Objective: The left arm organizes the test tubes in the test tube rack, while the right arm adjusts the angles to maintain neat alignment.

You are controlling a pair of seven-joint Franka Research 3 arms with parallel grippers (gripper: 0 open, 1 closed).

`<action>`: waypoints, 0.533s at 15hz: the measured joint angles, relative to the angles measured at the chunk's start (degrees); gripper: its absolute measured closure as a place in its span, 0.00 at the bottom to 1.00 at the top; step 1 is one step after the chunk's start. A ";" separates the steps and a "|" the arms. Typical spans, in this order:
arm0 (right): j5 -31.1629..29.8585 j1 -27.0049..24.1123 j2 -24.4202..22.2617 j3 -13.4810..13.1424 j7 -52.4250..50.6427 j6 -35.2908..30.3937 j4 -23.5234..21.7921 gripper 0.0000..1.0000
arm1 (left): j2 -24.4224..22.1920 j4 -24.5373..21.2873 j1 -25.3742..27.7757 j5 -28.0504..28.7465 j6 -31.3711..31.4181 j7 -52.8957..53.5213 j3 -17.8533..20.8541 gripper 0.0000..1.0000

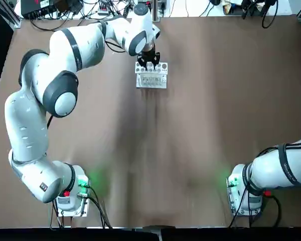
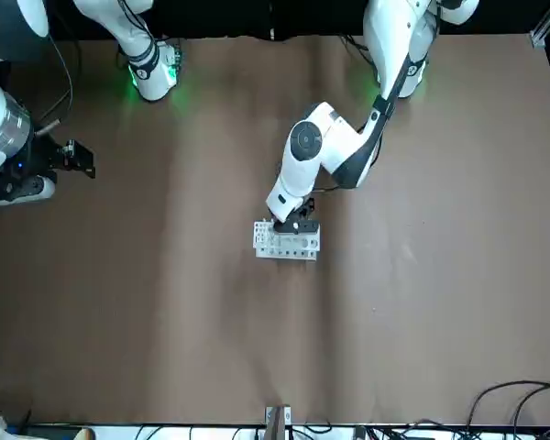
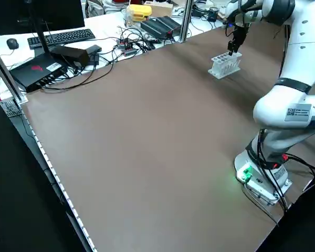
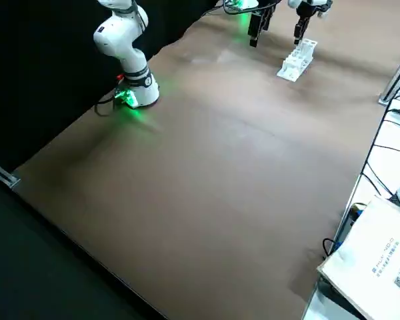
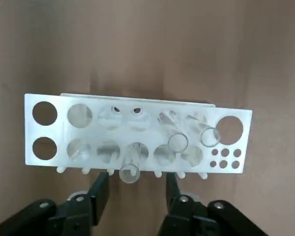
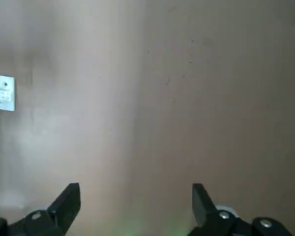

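Left gripper point(image 1: 150, 61) poised over the test tube rack point(image 1: 151, 77) at the far middle of the brown surface point(image 1: 190, 140).

In the top view the rack lies at 6 o'clock just under the left gripper. The left wrist view shows its fingers point(image 5: 99, 192) spread, flanking one clear test tube point(image 5: 130, 169) in the rack's near row without touching it; more test tubes point(image 5: 178, 141) stand tilted in neighbouring holes. The right gripper point(image 6: 136, 202) hangs open over bare surface at the right edge, well apart from the rack.
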 joint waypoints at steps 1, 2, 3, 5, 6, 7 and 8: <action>0.00 0.00 0.00 0.00 0.00 0.00 0.00 0.00 | 0.00 0.00 0.00 0.00 0.00 0.00 0.00 0.46; 0.00 0.00 0.00 0.00 0.00 0.00 0.00 0.00 | 0.01 0.00 0.00 0.00 0.00 0.00 0.00 0.46; 0.00 0.00 0.00 0.00 0.00 0.00 0.00 0.00 | 0.01 0.00 0.00 0.00 0.00 0.00 0.00 0.47; 0.00 0.00 0.00 0.00 0.00 0.00 0.00 0.00 | 0.01 0.01 0.00 0.00 0.00 0.00 0.01 0.50; 0.00 0.00 0.00 -0.01 0.00 0.00 0.00 0.00 | 0.01 0.01 0.00 0.00 0.00 0.00 0.01 0.50; 0.00 0.00 0.00 -0.01 0.00 0.00 0.00 0.00 | 0.01 0.02 -0.01 0.00 0.00 0.00 0.01 0.51; 0.00 0.00 0.00 -0.01 0.00 0.00 0.00 0.00 | 0.01 0.02 -0.02 0.00 0.00 0.00 0.01 0.51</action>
